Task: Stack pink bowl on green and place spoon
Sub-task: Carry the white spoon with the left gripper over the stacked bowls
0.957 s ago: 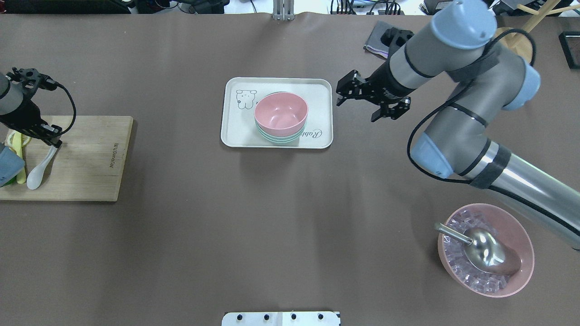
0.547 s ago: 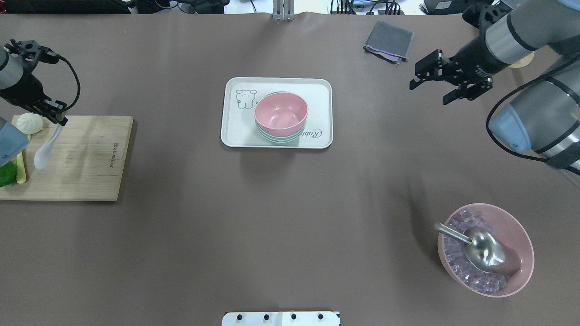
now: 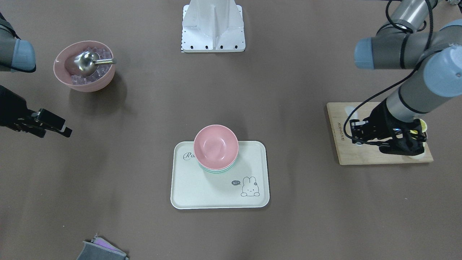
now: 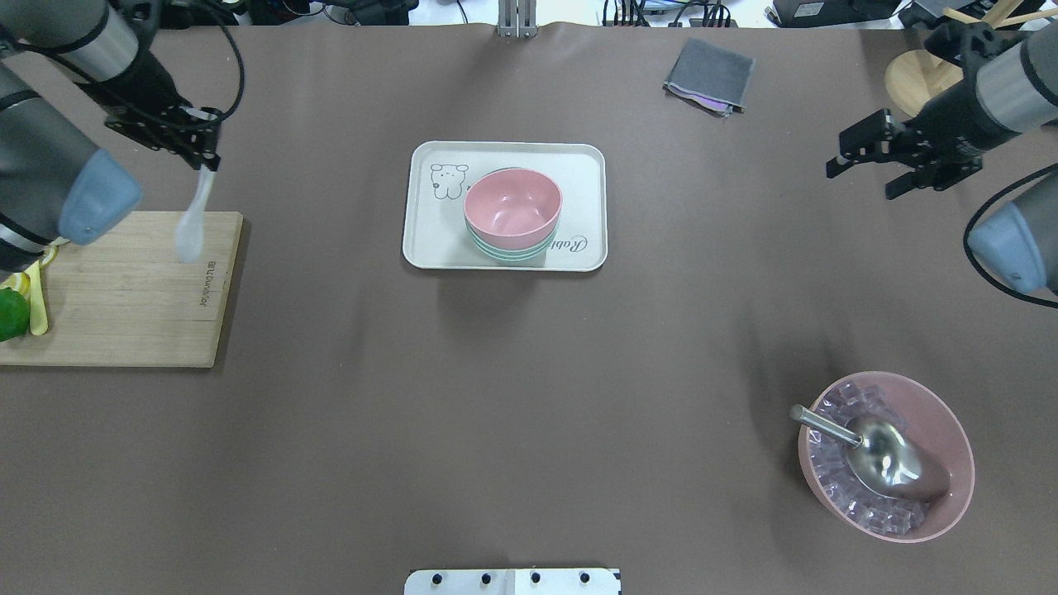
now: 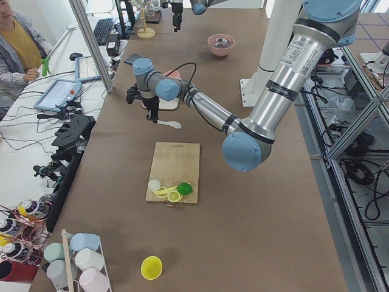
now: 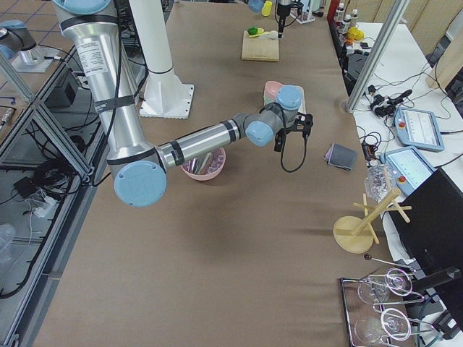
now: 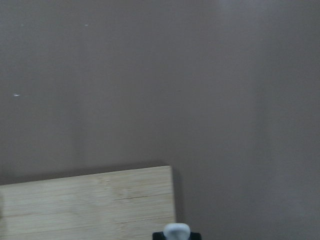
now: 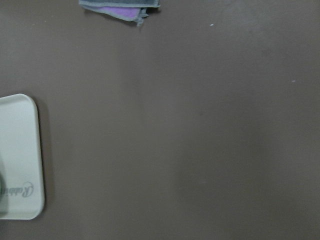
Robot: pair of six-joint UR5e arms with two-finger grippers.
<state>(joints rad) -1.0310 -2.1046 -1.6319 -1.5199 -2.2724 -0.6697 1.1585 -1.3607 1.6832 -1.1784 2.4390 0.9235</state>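
The pink bowl (image 4: 512,205) sits nested in the green bowl (image 4: 506,252) on the white tray (image 4: 430,240) at the table's centre; the stack also shows in the front-facing view (image 3: 216,145). My left gripper (image 4: 204,159) is shut on the handle of a white spoon (image 4: 191,227), which hangs down above the far right corner of the wooden cutting board (image 4: 132,297), left of the tray. The spoon's end shows in the left wrist view (image 7: 176,231). My right gripper (image 4: 860,183) is open and empty, far right of the tray.
Lime and lemon pieces (image 4: 16,310) lie at the board's left end. A pink bowl of ice cubes with a metal scoop (image 4: 886,456) stands front right. A grey cloth (image 4: 709,74) and a wooden stand (image 4: 917,78) are at the back right.
My left gripper has lifted the white spoon off the board and carried it away and to the right. My right arm has drawn back from the tray to the right, still open.
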